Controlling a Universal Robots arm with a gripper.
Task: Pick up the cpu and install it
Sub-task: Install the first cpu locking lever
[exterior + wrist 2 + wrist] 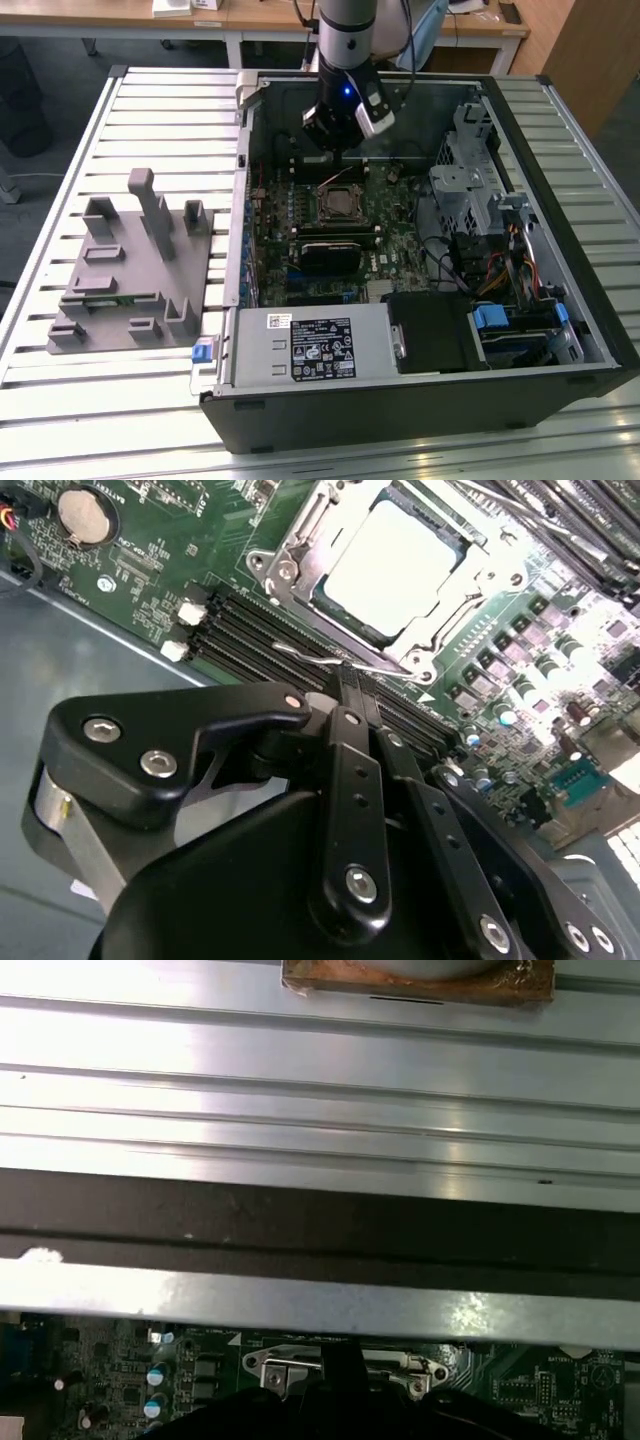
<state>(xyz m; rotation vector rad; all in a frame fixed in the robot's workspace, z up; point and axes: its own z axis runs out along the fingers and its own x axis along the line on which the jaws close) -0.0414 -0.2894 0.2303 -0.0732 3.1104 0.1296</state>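
Note:
The cpu, a silvery-white square, lies flat in the motherboard's socket with the metal frame around it. In the second wrist view my gripper is shut, its two black fingers pressed together with nothing between them. The tips sit just beside the socket's edge, at the thin wire lever. In the exterior view the gripper hangs inside the open computer case, just behind the socket. In the first wrist view the gripper tips stand against the socket frame.
The open case lies on a slatted metal table. A grey plastic fixture stands on the table at the exterior view's left. Memory slots, a drive cage, cables and a power supply crowd the case.

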